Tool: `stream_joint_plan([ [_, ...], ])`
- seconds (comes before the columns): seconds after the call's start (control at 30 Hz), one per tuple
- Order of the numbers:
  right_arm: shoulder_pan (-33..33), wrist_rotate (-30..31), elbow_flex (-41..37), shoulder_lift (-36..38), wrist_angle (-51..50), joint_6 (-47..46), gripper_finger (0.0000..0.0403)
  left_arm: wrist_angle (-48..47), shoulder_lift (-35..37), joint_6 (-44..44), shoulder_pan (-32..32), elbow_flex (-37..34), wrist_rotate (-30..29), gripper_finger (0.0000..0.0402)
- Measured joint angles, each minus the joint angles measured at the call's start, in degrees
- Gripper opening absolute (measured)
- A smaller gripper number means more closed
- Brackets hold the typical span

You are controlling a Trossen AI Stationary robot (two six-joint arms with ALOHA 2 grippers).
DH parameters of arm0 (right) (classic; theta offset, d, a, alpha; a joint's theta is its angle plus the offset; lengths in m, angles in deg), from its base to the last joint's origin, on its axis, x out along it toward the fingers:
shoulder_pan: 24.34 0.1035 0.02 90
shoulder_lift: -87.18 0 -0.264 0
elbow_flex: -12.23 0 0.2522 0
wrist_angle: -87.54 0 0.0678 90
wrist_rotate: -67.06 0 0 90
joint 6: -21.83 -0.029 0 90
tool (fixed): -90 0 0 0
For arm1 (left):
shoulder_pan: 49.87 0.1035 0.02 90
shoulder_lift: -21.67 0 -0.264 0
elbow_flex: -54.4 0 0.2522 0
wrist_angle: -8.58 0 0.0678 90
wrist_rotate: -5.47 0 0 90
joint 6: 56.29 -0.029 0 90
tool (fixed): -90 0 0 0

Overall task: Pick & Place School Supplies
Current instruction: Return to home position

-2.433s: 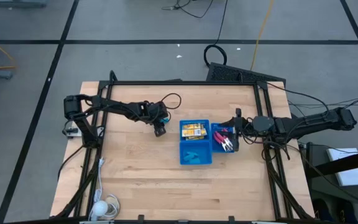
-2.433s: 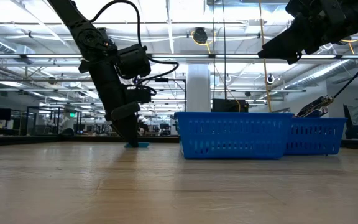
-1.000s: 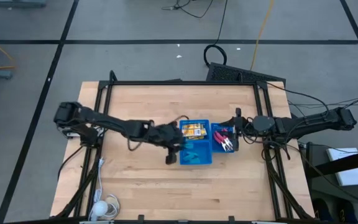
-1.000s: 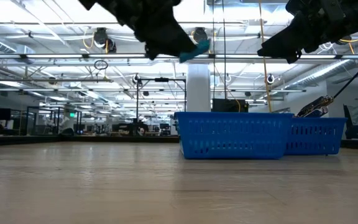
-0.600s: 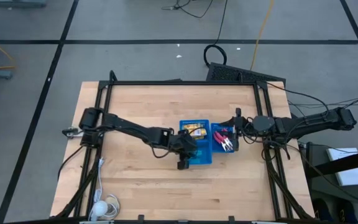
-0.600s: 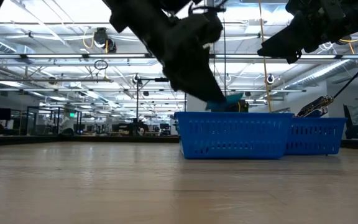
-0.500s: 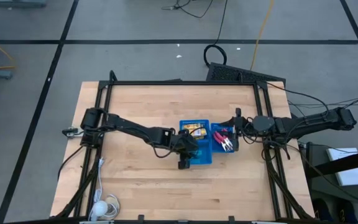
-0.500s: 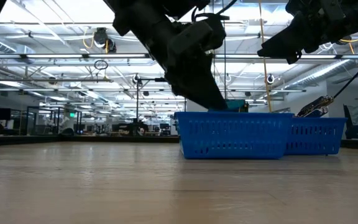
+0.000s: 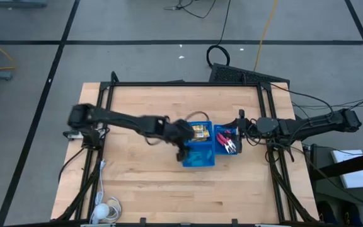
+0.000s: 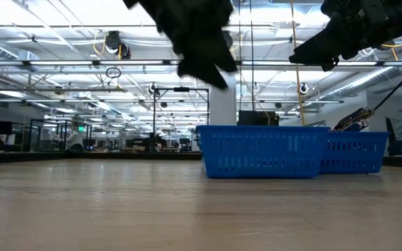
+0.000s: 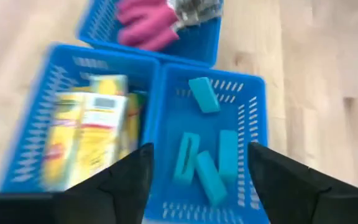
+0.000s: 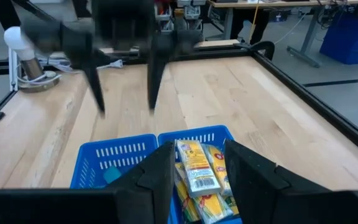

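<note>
- The wooden bench (image 9: pixel 137 183) is standing on a grey tiled floor. The low view is looking across it into a large hall with ceiling lights.
- The left claw (image 11: pixel 200 149) is hanging released and empty, with its two fingers (image 11: pixel 129 180) spread wide. It is raised clear above the left edge of the cluster of three blue bins, and in the low view it is showing as a dark blur well above the bin rims.
- Directly beneath it, the near bin (image 11: pixel 261 137) is holding four light-blue erasers (image 11: pixel 185 158). Three are lying close together and one is lying apart, nearer the far wall.
- The middle bin (image 11: pixel 48 93), touching the near bin, is holding the yellow packets (image 11: pixel 92 130), which are lying flat in a stack.
- The side bin (image 11: pixel 197 43), set against the other two, is holding the red-handled scissors (image 11: pixel 148 28), with their metal tips pointing away from the packets.
- The right claw (image 9: pixel 239 126) is hovering over the far end of the side bin. Its fingers (image 12: pixel 235 165) are parted and gripping nothing, and the packets are showing between them from above.
- A white lamp (image 9: pixel 99 213) is sitting at the bench's near left corner, well apart from the bins.
- No supplies are lying loose on the bench surface in the high view.
</note>
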Motion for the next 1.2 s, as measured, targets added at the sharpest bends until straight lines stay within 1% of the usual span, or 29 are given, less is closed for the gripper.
stream_joint_plan([
  [0.07, 0.00, 0.01, 0.00, 0.04, 0.21, 0.01, 0.0132, -4.03, 4.68, -0.87, 0.54, 0.04, -0.29, 0.0268],
  [0.17, 0.00, 0.00, 0.00, 0.04, 0.02, -0.17, 0.0132, -8.93, 12.25, -4.44, 0.63, 0.04, -3.13, 0.0276],
  [0.27, 0.00, 0.00, 0.00, 0.04, -0.01, -0.18, 0.0132, -13.44, 20.36, -7.03, -0.38, 0.04, -7.41, 0.0280],
  [0.33, 0.00, 0.04, 0.00, 0.06, 0.01, -0.17, 0.0132, -18.58, 25.53, -6.91, -1.08, 0.07, -10.22, 0.0280],
  [0.43, 0.00, 0.07, 0.00, 0.04, 0.14, -0.04, 0.0132, -22.74, 32.58, -6.33, -3.26, -2.76, -16.25, 0.0280],
  [0.5, 0.00, 0.07, 0.00, 0.04, -0.02, 0.00, 0.0132, -19.03, 37.27, -6.71, -4.91, -7.72, -19.45, 0.0280],
  [0.53, 0.00, 0.10, 0.00, 0.04, 0.00, 0.00, 0.0132, -15.96, 39.97, -7.26, -5.49, -11.23, -19.84, 0.0280],
  [0.7, 0.00, 0.11, 0.00, 0.04, 0.03, 0.01, 0.0132, 2.46, 54.84, -9.10, -7.09, -32.58, -19.24, 0.0280],
  [0.77, 0.00, 0.11, 0.00, 0.02, 0.00, 0.01, 0.0132, 6.45, 60.75, -7.96, -6.73, -40.47, -19.86, 0.0280],
  [0.83, 0.00, 0.13, 0.00, 0.04, 0.03, 0.01, 0.0132, 9.13, 66.74, -6.16, -5.93, -46.55, -20.91, 0.0280],
  [0.97, -0.01, 0.17, 0.00, 0.20, -0.02, 0.02, 0.0132, 10.78, 78.82, -5.20, -5.21, -54.64, -21.07, 0.0281],
  [1.1, 0.00, 0.17, 0.00, 1.78, -0.15, 0.70, 0.0132, 10.88, 88.98, -6.60, -5.21, -59.13, -20.70, 0.0280],
  [1.2, 0.00, 0.18, 0.00, 4.82, -0.13, 1.49, 0.0132, 10.02, 94.98, -7.82, -5.21, -61.80, -20.39, 0.0280],
])
